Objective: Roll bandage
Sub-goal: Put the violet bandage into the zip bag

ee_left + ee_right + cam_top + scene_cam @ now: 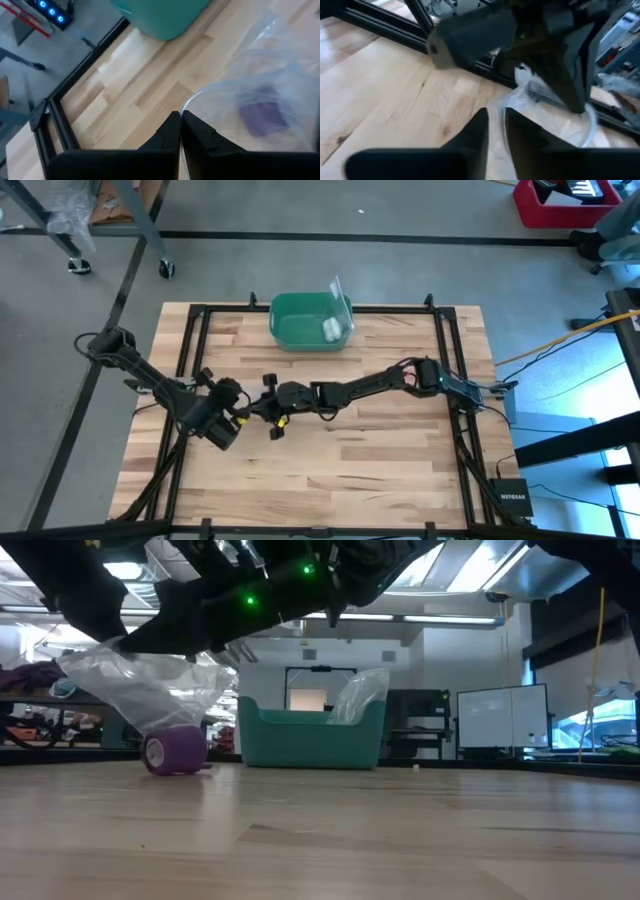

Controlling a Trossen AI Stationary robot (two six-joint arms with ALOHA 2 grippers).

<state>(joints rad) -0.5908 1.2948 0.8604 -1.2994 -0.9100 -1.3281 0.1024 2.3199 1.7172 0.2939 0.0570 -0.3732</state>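
The purple bandage [176, 752] is a compact roll inside a clear plastic bag [150, 690]. The roll lies at the bag's bottom, and that end seems to rest on the table. The roll also shows through the film in the left wrist view [262, 117]. My left gripper [238, 420] and my right gripper [272, 402] meet left of the table's middle, above the bag. Only the left is shut on the bag's upper film. In the high view the arms hide the bag. My left gripper pinches the bag's upper edge [189, 102] between its two shut fingertips, coming from above at a slant. The film runs down from the tips to the roll. One layer or several, I cannot tell. My right gripper is slightly open, with a bunched part of the bag's upper film [501, 111] between its two fingers, close to the left gripper. The fingers come slanting down from the table's right. The bag hangs below them.
A green bin [310, 320] stands at the far middle of the table, holding a small white roll [330, 330] and another clear bag [358, 695]. A black frame [195, 340] runs around the wooden top. Bare wood lies toward the near edge.
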